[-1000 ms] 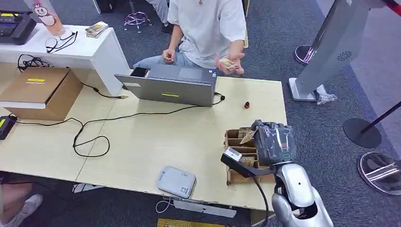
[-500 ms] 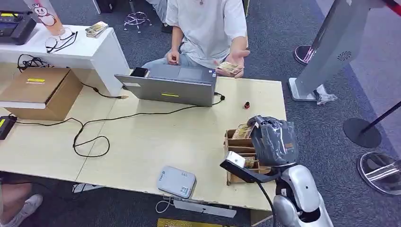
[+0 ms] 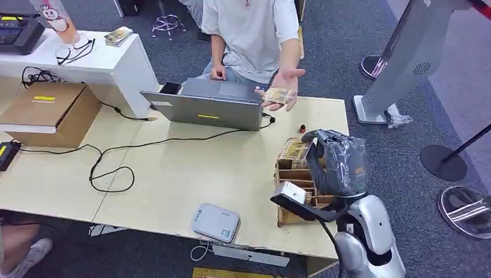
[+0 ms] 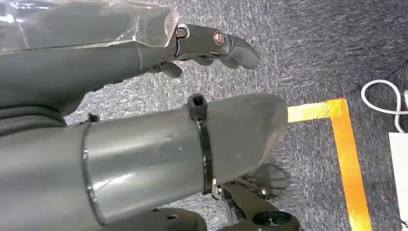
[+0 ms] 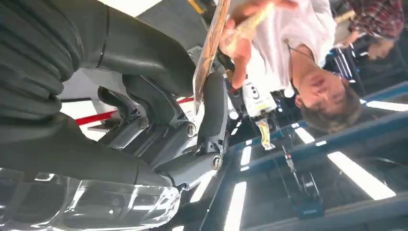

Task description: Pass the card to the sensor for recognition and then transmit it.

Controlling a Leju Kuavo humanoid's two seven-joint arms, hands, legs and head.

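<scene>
Right hand (image 3: 340, 162) raised above the wooden card box (image 3: 296, 194), thumb and fingers pinching 1 card (image 3: 294, 152) upright. Beyond it, a person's open palm (image 3: 282, 91) with cards. Left hand (image 4: 144, 115) loosely uncurled, holding nothing.

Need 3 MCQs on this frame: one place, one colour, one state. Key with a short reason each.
1. Where does the grey card reader lie?
A. near table edge, left of the wooden box
B. on the laptop
C. on the cardboard box

2. What colour is the table top?
A. black
B. light wood
C. blue

3. What is the right hand doing?
A. hanging empty
B. pressing the laptop
C. holding a card above the wooden box

Key: 1 A, it sits at the near edge beside the wooden box. 2 B, pale wood grain shows. 3 C, the card is pinched between its fingers.
</scene>
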